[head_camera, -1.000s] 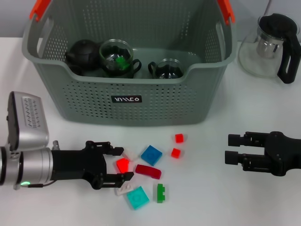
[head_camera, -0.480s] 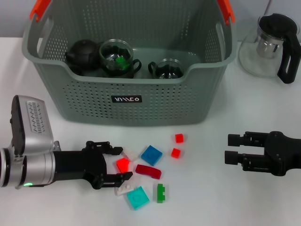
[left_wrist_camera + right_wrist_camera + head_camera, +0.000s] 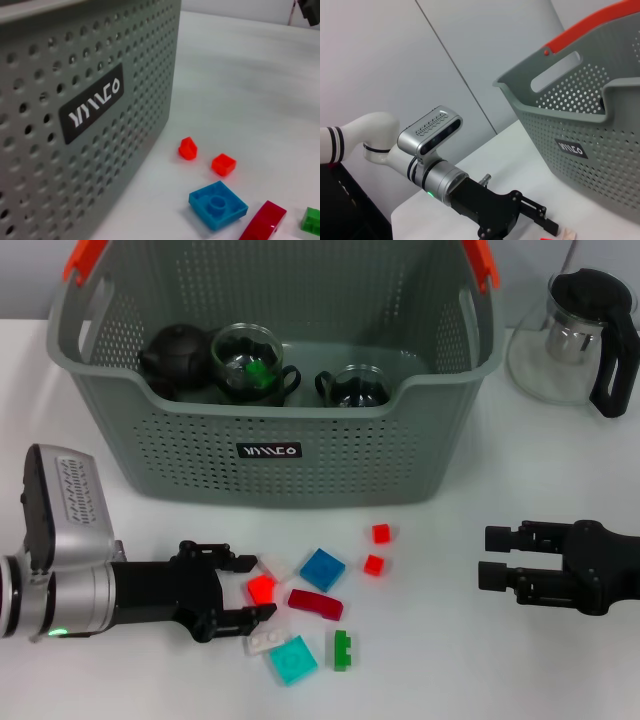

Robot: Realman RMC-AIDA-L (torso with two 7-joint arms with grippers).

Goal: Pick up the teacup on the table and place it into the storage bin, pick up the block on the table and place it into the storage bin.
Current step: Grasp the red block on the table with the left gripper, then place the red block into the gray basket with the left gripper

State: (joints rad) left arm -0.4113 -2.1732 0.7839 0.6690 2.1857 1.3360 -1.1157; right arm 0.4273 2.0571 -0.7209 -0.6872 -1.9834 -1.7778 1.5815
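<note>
Two jaws of my left gripper (image 3: 262,591) sit wide open around a red block (image 3: 261,589), ready to pinch it for the bin (image 3: 270,450). My right gripper (image 3: 497,556) waits open, holding nothing.

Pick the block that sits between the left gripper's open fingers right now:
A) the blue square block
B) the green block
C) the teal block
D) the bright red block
D: in the head view the left gripper is open low over the table, and the bright red block lies between its two black fingers, while the other blocks lie outside them.
</note>
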